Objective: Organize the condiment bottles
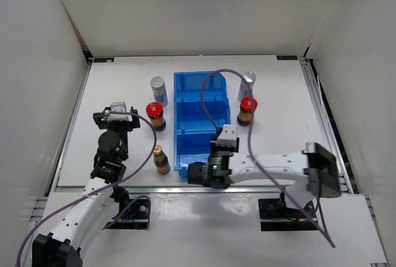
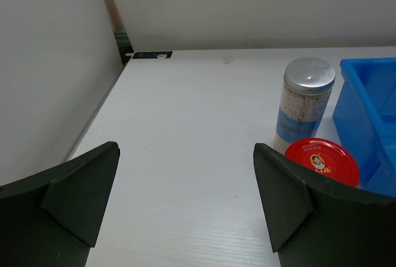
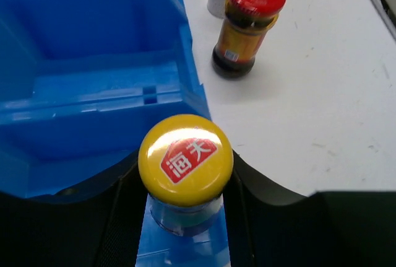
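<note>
Top external view, watching from above: white table (image 1: 124, 75) with a blue plastic three-compartment bin (image 1: 201, 118) in the middle. Left gripper (image 1: 117, 115) sits with its jaws spread wide, just left of a squat brown red-capped bottle (image 1: 155, 116) and a pale silver-topped cylinder (image 1: 158, 90). Right gripper (image 3: 185, 217) is clamped round a slim yellow-capped bottle (image 3: 185, 158) at the bin's near right corner. A second red-capped bottle (image 1: 247, 111) and second silver-topped cylinder (image 1: 249, 83) stand right of the bin, and a second yellow-capped bottle (image 1: 161, 159) stands left of it.
</note>
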`<control>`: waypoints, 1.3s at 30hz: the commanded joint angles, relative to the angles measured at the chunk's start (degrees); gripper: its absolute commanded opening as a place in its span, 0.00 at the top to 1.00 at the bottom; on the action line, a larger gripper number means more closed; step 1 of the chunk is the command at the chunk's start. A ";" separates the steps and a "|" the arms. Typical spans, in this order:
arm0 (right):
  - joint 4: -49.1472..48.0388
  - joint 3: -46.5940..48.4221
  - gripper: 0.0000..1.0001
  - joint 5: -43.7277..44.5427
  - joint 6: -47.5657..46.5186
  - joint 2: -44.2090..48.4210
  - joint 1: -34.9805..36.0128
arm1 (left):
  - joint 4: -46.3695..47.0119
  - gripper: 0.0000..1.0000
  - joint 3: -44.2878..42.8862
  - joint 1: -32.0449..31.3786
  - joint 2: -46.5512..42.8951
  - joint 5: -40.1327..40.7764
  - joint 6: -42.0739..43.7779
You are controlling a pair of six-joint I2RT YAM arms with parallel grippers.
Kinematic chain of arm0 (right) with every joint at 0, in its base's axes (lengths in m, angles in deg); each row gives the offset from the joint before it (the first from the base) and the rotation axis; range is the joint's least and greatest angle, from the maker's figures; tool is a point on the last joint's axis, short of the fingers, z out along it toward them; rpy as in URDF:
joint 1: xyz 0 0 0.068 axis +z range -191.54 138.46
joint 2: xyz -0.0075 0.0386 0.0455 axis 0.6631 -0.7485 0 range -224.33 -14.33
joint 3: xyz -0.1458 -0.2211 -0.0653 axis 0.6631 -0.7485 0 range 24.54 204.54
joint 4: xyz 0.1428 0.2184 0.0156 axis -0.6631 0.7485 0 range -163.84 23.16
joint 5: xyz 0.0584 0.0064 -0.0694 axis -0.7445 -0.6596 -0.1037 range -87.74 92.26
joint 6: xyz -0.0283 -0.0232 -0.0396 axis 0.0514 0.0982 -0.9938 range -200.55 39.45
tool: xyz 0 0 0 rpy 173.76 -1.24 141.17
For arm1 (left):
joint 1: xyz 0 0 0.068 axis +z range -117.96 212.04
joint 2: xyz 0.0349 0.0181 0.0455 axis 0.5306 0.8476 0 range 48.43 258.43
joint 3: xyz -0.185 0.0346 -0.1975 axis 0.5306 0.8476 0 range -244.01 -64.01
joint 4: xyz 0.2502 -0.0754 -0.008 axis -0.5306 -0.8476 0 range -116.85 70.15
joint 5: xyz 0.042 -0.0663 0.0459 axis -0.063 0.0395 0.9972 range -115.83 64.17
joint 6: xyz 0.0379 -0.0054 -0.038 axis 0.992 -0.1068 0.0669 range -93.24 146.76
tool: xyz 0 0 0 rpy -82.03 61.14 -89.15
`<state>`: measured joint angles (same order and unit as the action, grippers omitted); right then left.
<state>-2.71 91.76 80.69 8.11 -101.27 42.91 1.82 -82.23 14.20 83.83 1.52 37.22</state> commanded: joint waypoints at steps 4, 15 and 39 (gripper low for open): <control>22.56 5.20 0.98 16.66 23.65 -7.37 0.46 | -8.65 0.00 -4.46 -0.17 -0.77 -1.95 -2.54; 22.56 -0.34 0.90 15.08 32.89 -9.65 -4.37 | -9.28 0.00 -5.07 -0.17 -0.77 -1.95 -3.08; 22.56 16.35 0.00 11.66 17.26 -9.75 -5.96 | -9.28 0.00 -4.55 -0.17 -0.77 -1.95 -1.49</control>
<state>3.06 102.52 84.82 27.85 -114.56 36.98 -6.77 -85.40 14.20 83.54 0.47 35.36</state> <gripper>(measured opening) 0.996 1.000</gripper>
